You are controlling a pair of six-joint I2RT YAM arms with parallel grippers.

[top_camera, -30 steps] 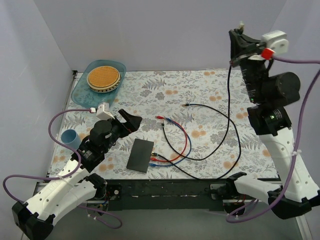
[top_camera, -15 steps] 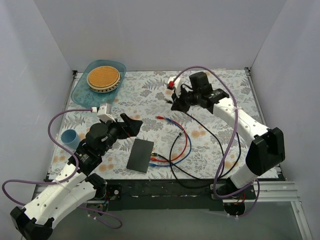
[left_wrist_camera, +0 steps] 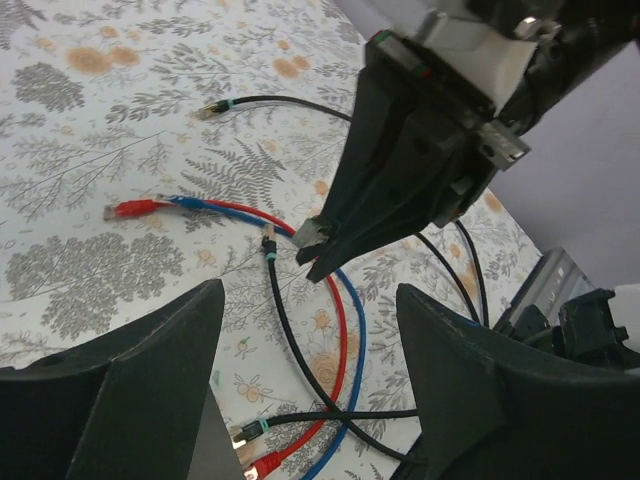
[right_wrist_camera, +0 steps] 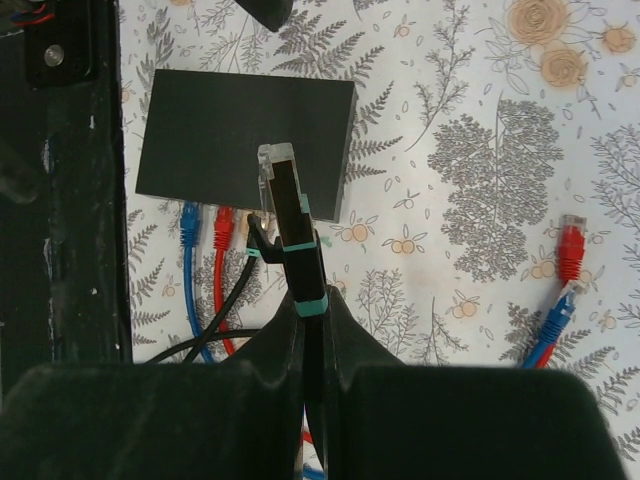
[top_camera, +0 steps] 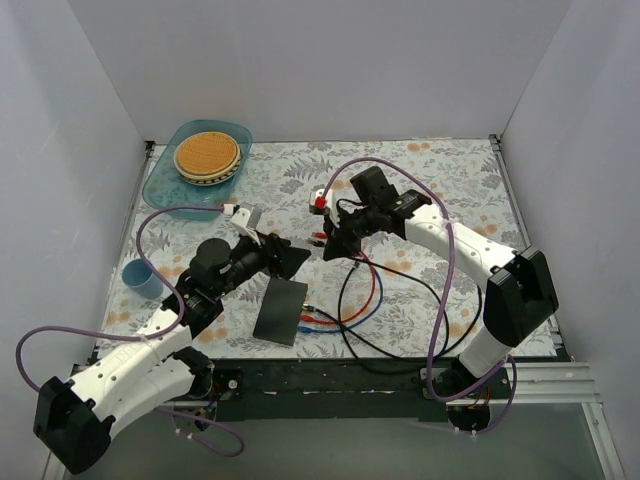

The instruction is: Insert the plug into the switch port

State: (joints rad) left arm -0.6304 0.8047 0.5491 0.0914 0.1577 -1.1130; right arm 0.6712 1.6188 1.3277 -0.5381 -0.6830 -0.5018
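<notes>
- Desk point(top_camera: 420, 180): the patterned cover carries everything. The job is partly done and the insertion itself is left.
- Switch point(top_camera: 281, 311): lies flat on the desk, not held by either arm. A red cable point(right_wrist_camera: 222, 230), a blue cable point(right_wrist_camera: 188, 225) and a black one already run into its cable side.
- Left fingers point(left_wrist_camera: 130, 390): spread apart with nothing between them, hovering just beyond the switch's far edge and aimed at the right arm's load.
- Right fingers point(right_wrist_camera: 420, 420): closed on the black cable right behind the plug point(right_wrist_camera: 278, 185), so the pickup is done. The plug sticks out in front, clear of the desk and apart from the switch.
- Left to do, by my reading: bring the plug down level with the cable side, line it up with a free socket and push it in. The switch may need steadying.
- Hard to make out: no view shows the sockets, so I cannot tell which is free. From above, the plug shows to the left of the right fingers. Its height above the switch is unclear.
</notes>
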